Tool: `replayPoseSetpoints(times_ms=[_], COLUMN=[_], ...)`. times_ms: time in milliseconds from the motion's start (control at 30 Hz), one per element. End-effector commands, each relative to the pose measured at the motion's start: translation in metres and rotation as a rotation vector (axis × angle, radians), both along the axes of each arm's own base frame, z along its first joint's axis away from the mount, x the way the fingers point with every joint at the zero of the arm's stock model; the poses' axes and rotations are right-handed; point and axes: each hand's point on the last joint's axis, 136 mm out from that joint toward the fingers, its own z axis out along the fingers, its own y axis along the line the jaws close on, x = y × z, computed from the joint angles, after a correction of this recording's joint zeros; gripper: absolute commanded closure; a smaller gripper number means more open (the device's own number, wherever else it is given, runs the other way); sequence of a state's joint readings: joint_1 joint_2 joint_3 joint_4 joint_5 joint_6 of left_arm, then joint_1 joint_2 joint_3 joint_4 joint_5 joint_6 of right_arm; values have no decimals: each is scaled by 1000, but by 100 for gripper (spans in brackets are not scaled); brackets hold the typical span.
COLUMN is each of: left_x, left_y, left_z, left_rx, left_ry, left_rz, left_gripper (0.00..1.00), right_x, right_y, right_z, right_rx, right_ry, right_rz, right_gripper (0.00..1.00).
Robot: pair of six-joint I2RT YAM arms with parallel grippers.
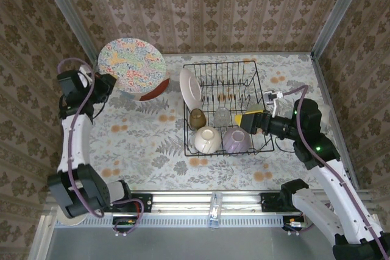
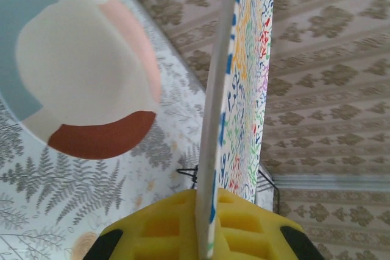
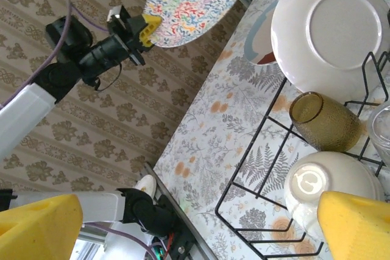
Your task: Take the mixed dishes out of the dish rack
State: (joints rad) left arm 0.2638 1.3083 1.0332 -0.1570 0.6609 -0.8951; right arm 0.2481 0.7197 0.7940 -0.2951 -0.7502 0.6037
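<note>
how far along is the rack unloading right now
Early. Done: one pastel-rimmed plate lies on the table beside the dish rack. In hand: the left gripper is clamped on the patterned plate, held above that plate. Remaining: a white plate, amber cup, clear glass, cream bowl and lilac bowl sit in the rack; the right gripper hangs open over its right side.

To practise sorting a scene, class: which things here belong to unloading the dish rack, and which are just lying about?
Part of the job: dish rack; patterned plate in the left pincer; pastel-rimmed plate, already out; white plate; amber cup; clear glass; cream bowl; lilac bowl; open right pincer.
Just there: floral tablecloth; wallpapered walls.
</note>
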Motion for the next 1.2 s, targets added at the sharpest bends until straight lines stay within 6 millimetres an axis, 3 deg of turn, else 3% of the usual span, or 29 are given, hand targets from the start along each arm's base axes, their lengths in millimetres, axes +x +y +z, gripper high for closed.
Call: replayPoseSetpoints(times_ms=[0, 267, 667, 1167], left_x=[21, 57, 94, 110], left_y=[6, 9, 6, -2], left_z=[-4, -55, -104, -136], left_rx=[-13, -37, -70, -103], left_ry=[-40, 56, 113, 146], left_rz=[-2, -34, -91, -114], left_gripper=[100, 100, 100, 97], right_x=[-3, -3, -9, -11], right_y=[-1, 0, -1, -1], right_z=[-10, -16, -22, -27], right_rx=[-27, -34, -55, -66], right_ry=[7, 14, 26, 41], right_rz=[-6, -2, -17, -24], right_gripper=[0, 0, 0, 0])
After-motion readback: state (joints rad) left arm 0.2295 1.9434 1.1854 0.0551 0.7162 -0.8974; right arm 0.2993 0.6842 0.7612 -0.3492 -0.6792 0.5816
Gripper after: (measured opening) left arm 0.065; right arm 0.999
